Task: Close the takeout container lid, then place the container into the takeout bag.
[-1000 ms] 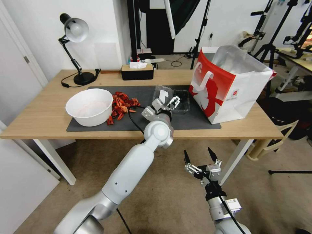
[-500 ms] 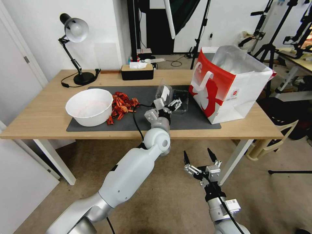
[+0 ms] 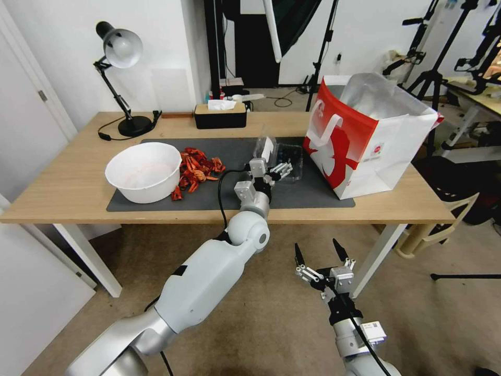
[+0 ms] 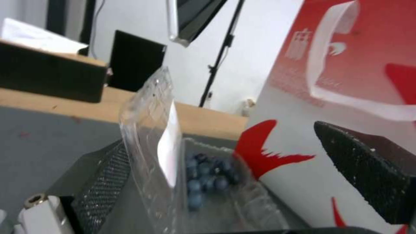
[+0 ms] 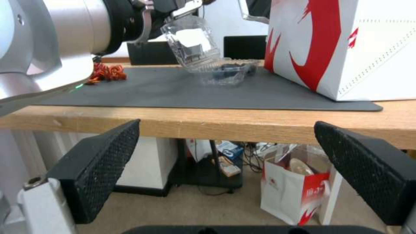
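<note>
In the head view, the takeout container (image 3: 284, 159) sits on the dark mat (image 3: 156, 201), just left of the red-and-white takeout bag (image 3: 365, 141). Its clear lid (image 3: 265, 146) stands raised, carrying a white label. The left gripper (image 3: 271, 171) reaches in at the near side with fingers spread. The right gripper (image 3: 317, 255) hangs below the table edge, fingers wide apart and empty.

The left wrist view shows the lid (image 4: 151, 130) nearly upright against the mesh-textured finger (image 4: 104, 182), with dark blue berries (image 4: 208, 178) in the shallow tray beyond; nothing is clamped.

The right wrist view shows the lid (image 5: 193, 42) tilted up over the berry half (image 5: 227, 73), beside the bag (image 5: 346, 45).
</note>
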